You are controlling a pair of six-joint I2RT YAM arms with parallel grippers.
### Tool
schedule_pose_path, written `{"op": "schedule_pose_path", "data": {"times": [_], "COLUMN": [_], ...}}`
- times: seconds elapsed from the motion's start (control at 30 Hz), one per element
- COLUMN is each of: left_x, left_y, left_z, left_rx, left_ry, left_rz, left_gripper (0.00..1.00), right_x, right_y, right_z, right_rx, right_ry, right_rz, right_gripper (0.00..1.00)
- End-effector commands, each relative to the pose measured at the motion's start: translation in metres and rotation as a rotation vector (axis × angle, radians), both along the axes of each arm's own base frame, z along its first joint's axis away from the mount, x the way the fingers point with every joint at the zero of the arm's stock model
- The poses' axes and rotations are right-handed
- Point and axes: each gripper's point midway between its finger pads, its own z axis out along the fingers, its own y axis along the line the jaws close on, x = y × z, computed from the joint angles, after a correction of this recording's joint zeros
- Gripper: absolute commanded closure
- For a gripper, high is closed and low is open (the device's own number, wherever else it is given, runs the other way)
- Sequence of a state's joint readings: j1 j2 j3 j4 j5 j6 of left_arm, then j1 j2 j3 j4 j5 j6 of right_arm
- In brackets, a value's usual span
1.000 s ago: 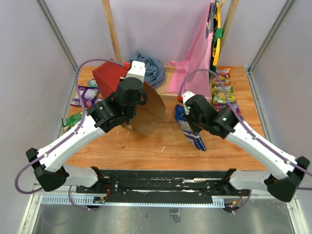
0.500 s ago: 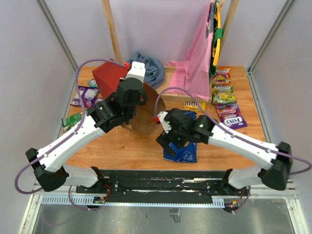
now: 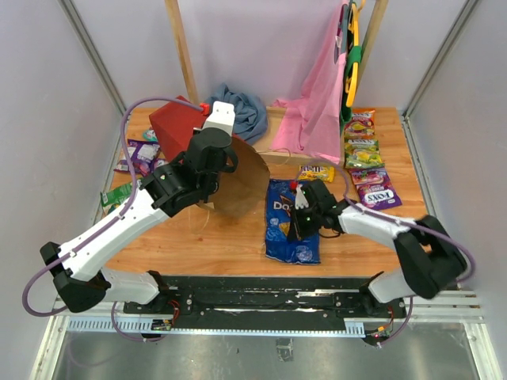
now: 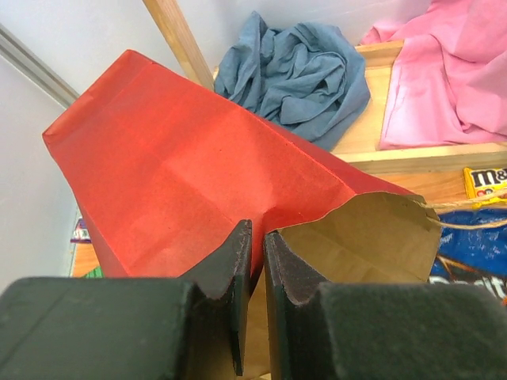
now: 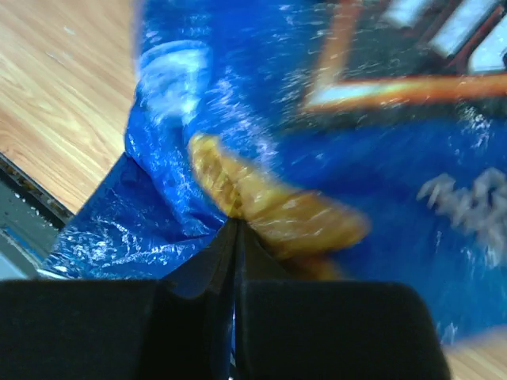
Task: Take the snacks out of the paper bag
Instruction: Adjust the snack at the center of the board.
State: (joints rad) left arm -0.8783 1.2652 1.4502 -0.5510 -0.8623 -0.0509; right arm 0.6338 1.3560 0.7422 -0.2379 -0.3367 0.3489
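The paper bag (image 3: 176,127), red outside and brown inside, lies tilted at the back left with its mouth facing right. My left gripper (image 4: 255,229) is shut on the rim of the paper bag (image 4: 174,166); in the top view its fingers are hidden under the wrist. The large blue Doritos bag (image 3: 282,241) lies flat on the table at the front middle. My right gripper (image 3: 295,222) is shut on the Doritos bag (image 5: 238,103). A yellow M&M's packet (image 3: 315,172) lies behind it. Several packets (image 3: 366,158) lie in a row at the right.
Purple (image 3: 139,154) and green (image 3: 117,194) packets lie left of the bag. A blue-grey cloth (image 3: 247,111) and a pink garment (image 3: 317,115) are at the back. A wooden post (image 3: 182,47) stands behind the bag.
My right gripper has lowered the Doritos bag, and it now lies flat at the front middle. The left arm has held still on the paper bag.
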Motion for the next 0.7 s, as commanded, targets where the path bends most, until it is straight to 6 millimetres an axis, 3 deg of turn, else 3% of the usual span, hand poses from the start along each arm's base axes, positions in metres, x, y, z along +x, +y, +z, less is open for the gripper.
{"op": "schedule_pose_path", "data": {"times": [0.0,0.07,0.17,0.37,0.53,0.67], "left_x": [0.000,0.000,0.000,0.001,-0.001,-0.001], "left_y": [0.007,0.008,0.007,0.007,0.010,0.009], "left_z": [0.004,0.005,0.003,0.002,0.004,0.003], "left_rx": [-0.026,-0.027,-0.023,-0.015,-0.025,-0.027], "left_ry": [-0.017,-0.019,-0.019,-0.015,-0.020,-0.017], "left_rz": [0.025,0.027,0.028,0.030,0.034,0.033], "left_gripper": [0.84,0.84,0.84,0.84,0.83,0.83], "right_x": [-0.015,-0.017,-0.009,0.010,-0.004,-0.021], "right_y": [0.009,0.008,0.006,-0.026,-0.057,-0.085], "right_z": [-0.047,-0.061,-0.061,-0.073,-0.093,-0.096], "right_rx": [0.118,0.109,0.080,-0.038,-0.009,-0.027], "right_ry": [0.213,0.249,0.220,0.192,0.290,0.306], "right_rz": [-0.089,-0.112,-0.121,-0.231,-0.382,-0.501], "right_gripper": [0.99,0.99,0.99,0.99,0.99,0.99]}}
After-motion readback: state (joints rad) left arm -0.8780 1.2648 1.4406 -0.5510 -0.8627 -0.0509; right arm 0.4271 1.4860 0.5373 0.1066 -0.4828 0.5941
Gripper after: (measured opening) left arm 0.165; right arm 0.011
